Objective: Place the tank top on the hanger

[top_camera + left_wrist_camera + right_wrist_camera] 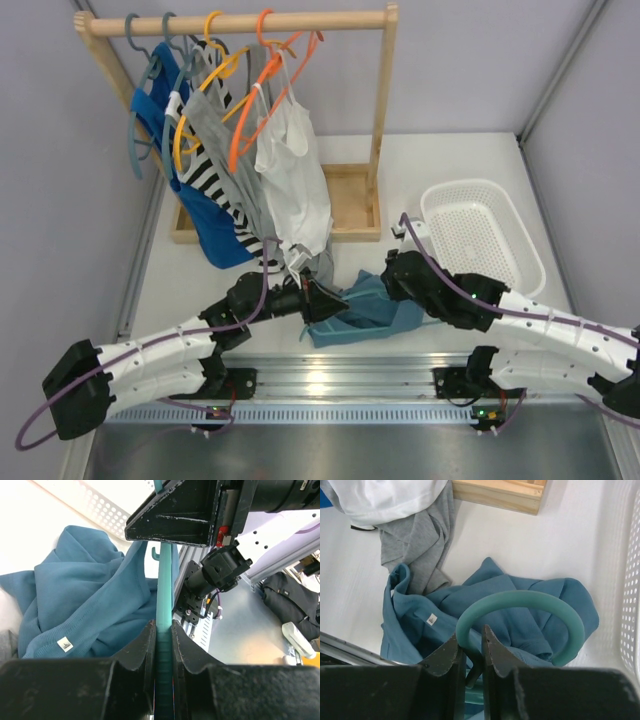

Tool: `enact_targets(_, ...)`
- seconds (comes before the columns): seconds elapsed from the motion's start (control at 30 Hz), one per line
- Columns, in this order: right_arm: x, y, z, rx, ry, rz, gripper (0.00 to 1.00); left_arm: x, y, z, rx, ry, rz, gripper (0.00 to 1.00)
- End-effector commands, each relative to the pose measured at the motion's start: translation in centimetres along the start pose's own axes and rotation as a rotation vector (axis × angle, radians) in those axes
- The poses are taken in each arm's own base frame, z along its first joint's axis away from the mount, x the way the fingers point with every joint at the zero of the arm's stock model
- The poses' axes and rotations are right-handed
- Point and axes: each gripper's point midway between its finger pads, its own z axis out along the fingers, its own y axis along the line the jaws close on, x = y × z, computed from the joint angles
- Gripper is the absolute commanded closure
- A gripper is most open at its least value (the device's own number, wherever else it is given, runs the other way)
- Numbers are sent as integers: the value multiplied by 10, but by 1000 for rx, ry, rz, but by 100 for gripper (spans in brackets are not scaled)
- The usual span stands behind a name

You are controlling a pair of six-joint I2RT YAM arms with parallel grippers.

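The dusty teal-blue tank top (362,308) lies crumpled on the table between my two grippers. It also shows in the left wrist view (85,605) and the right wrist view (420,625), with a small white label. The light teal hanger is held over it. My left gripper (163,630) is shut on the hanger's straight arm (164,585). My right gripper (473,640) is shut on the neck below the hanger's curved hook (520,601). In the top view the left gripper (322,296) and right gripper (393,280) sit at either side of the tank top, and the hanger is mostly hidden.
A wooden rack (240,22) at the back left holds a royal-blue top, a striped one, a grey one and a white top (295,180) on orange and grey-blue hangers. Its wooden base (352,205) is just behind the tank top. A white perforated basket (482,235) stands at the right.
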Motion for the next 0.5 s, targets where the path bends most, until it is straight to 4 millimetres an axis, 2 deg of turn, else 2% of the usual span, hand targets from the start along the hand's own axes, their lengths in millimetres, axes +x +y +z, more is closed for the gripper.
enact_targets(0.0, -22, 9, -3, -16, -67, 83, 100, -36, -16, 4, 34, -114, 56, 100)
enact_targets(0.03, -21, 7, -2, -1, -63, 70, 100, -32, -10, 5, 4, -95, 45, 100)
enact_targets(0.07, -21, 4, -2, 15, -60, 51, 100, -29, 0, 6, -50, -80, 29, 95)
enact_targets(0.1, -21, 5, -1, 16, -57, 50, 100, -34, 2, 7, -66, -96, 30, 89)
enact_targets(0.13, -21, 2, -1, 29, -58, 34, 100, -28, 10, 6, -108, -71, 15, 81)
enact_targets(0.23, -20, -2, 0, 45, -57, 10, 100, -35, 26, 1, -215, -103, -5, 66)
enact_targets(0.27, -20, -2, 0, 45, -57, 8, 100, -31, 33, -2, -257, -93, -14, 64)
enact_targets(0.37, -20, -5, 0, 60, -63, -4, 100, -42, 50, -14, -384, -148, -27, 60)
enact_targets(0.47, -20, -10, 0, 88, -64, -16, 100, -43, 68, -29, -519, -155, -60, 59)
